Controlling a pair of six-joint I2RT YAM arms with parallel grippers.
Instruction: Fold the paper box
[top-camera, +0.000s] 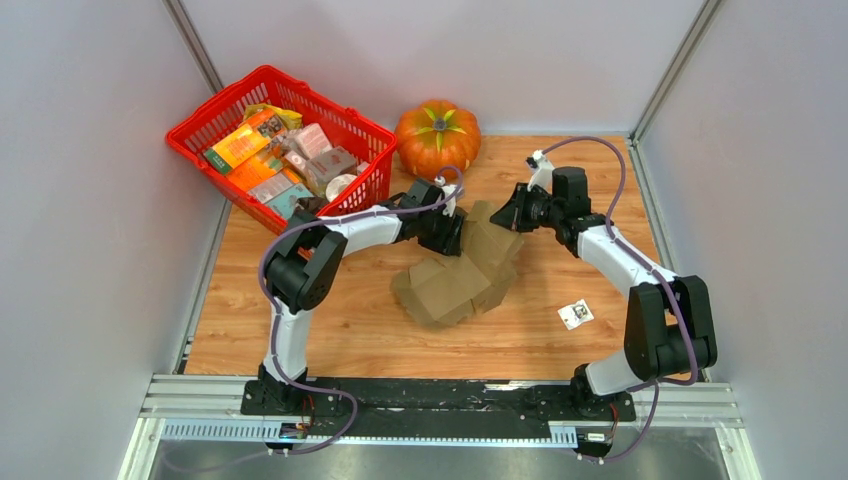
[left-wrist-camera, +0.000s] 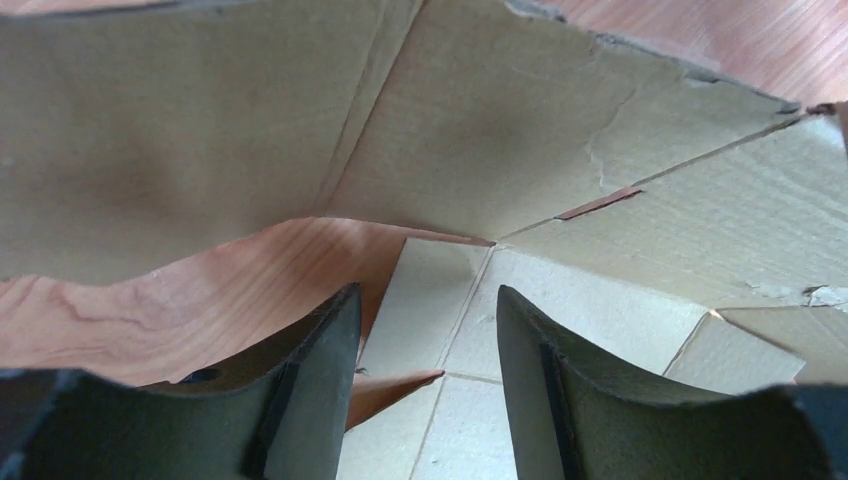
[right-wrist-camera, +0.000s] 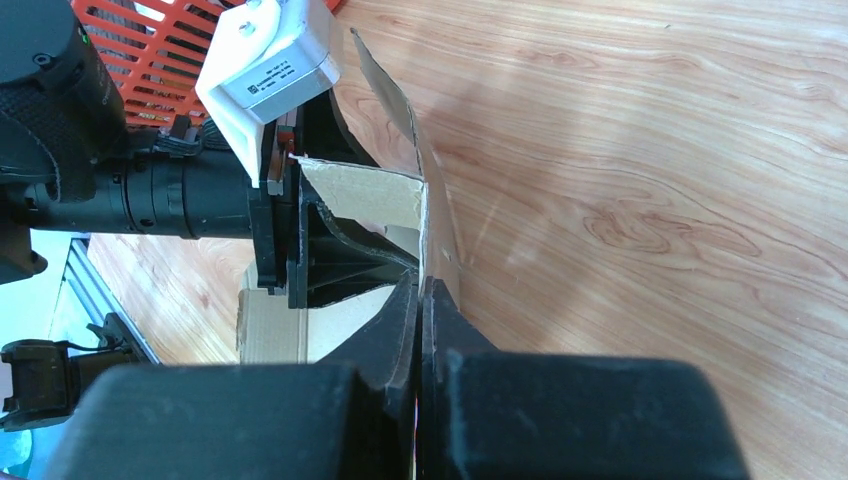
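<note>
Right jaws pinch a flap of the paper box (top-camera: 455, 285); left jaws stand apart. Brown creased sheet, partly folded.

- paper box (top-camera: 462, 278): top view has its far flaps tucked under both wrists, so the creases there are hidden. In the left wrist view the sheet runs off the top, left and right edges.
- left gripper (top-camera: 458, 232): tips are hidden in top view by its own wrist and a raised flap. Its wrist view crops the fingers at the bottom edge, blurred.
- right gripper (right-wrist-camera: 421, 300): its body blocks the lower box.
- red basket (right-wrist-camera: 150, 50): cropped at the top edge.
- packages (top-camera: 262, 150): print unreadable.
- white card (top-camera: 575, 314): mark too small to tell.
- label (right-wrist-camera: 280, 75): text illegible.
</note>
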